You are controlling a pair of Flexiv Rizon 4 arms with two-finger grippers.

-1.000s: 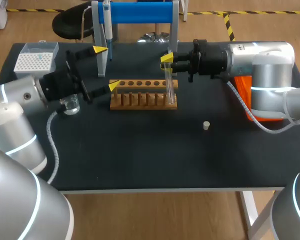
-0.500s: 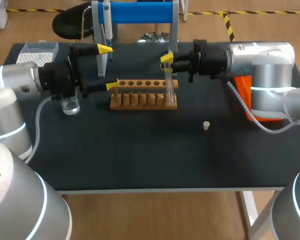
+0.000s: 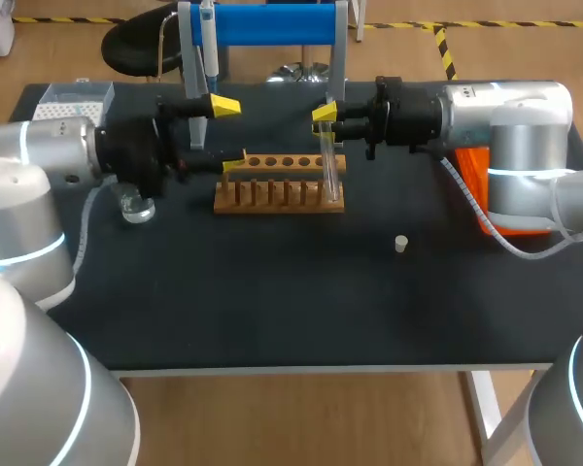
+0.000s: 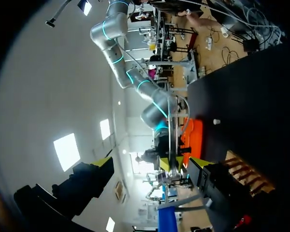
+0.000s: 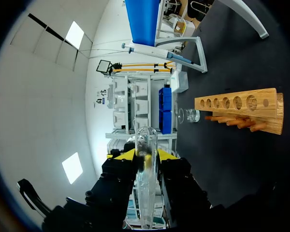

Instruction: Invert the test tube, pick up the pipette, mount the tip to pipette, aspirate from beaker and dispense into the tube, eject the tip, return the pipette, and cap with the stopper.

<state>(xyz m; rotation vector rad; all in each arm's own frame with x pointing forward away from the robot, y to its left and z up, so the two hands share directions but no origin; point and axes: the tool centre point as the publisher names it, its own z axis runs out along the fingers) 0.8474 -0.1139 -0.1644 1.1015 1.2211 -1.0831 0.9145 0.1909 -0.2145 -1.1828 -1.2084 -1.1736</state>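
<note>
Far off the wooden rack's [image 3: 277,184] left end, towards the back, sits the tip box [image 3: 73,95], which looks untouched. The beaker [image 3: 136,206] stands nearer, just off that same end, with nothing drawn from it as far as I can judge. My left gripper [image 3: 228,134] hangs over the rack's left end with its fingers spread wide and nothing between them. The pipette [image 3: 208,44] hangs on its blue stand [image 3: 272,24] behind the rack's left end, so I take the pick-up as not yet done.

At the rack's right end my right gripper [image 3: 324,121] is clamped on the test tube [image 3: 328,170]. The tube is held about level, front to back, well above the rack. Neither end is up, so I judge the inverting step to be either in hand or just finishing. The stopper [image 3: 400,243] lies in front of the rack, off its right end and well apart from the tube.

Left to do, by my reckoning: taking the pipette, tip, aspirate, dispense, eject, return, cap.
</note>
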